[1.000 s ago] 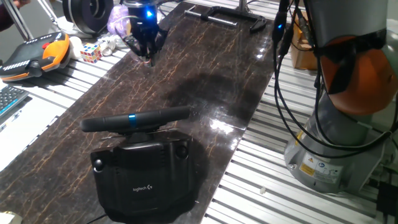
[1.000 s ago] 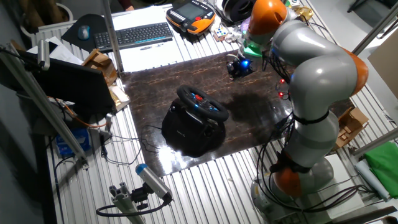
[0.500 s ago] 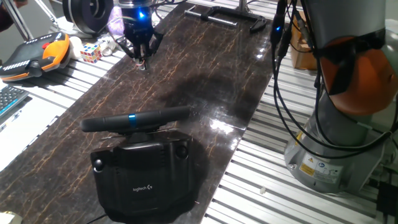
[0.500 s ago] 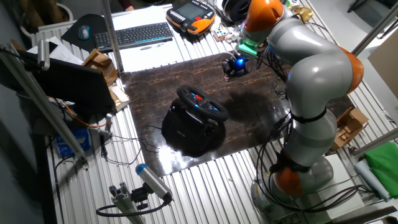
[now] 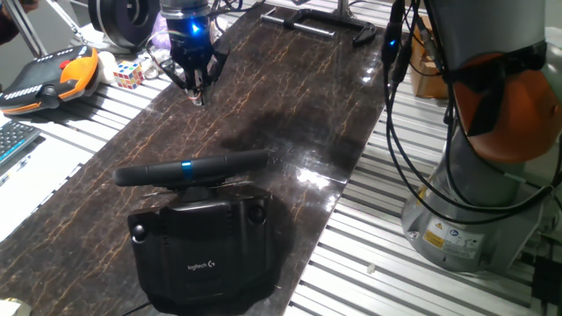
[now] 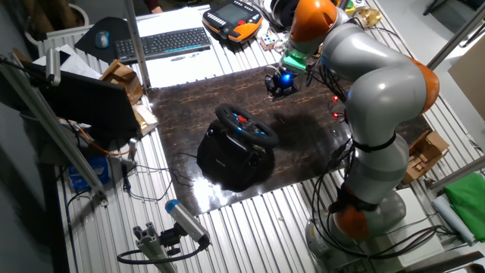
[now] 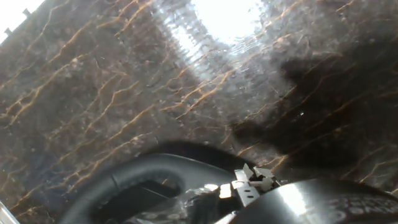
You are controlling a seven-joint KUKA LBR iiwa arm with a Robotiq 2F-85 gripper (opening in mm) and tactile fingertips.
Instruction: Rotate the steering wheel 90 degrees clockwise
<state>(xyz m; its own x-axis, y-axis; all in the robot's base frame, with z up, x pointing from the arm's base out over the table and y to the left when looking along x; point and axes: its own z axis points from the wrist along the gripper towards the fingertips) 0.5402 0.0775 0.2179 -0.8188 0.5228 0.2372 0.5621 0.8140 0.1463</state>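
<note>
One fixed view shows the wheel [image 5: 191, 168] edge-on at the near end of the dark marble top [image 5: 290, 96], its blue stripe facing up and toward the far end, mounted on the black base [image 5: 204, 250] with the Logitech logo. The gripper [image 5: 197, 88] hangs above the far end of the top, well apart from the wheel, near the Rubik's cube [image 5: 127, 74] and the orange controller [image 5: 53, 77] on the slatted table beside it. Its fingers point down and look close together with nothing between them, though at this size I cannot tell for sure whether they are spread or pressed together.

The other fixed view has the arm [image 6: 379, 98] reaching over the top, with the gripper [image 6: 277, 86] beyond the wheel [image 6: 246, 126] and not touching it. The hand view shows mostly bare marble, with what may be the rim [image 7: 155, 177] curving along the bottom edge; that part is blurred.

As far as the pictures show, no turning has begun. The approach to the rim, the grasp and the whole quarter turn clockwise are left.
</note>
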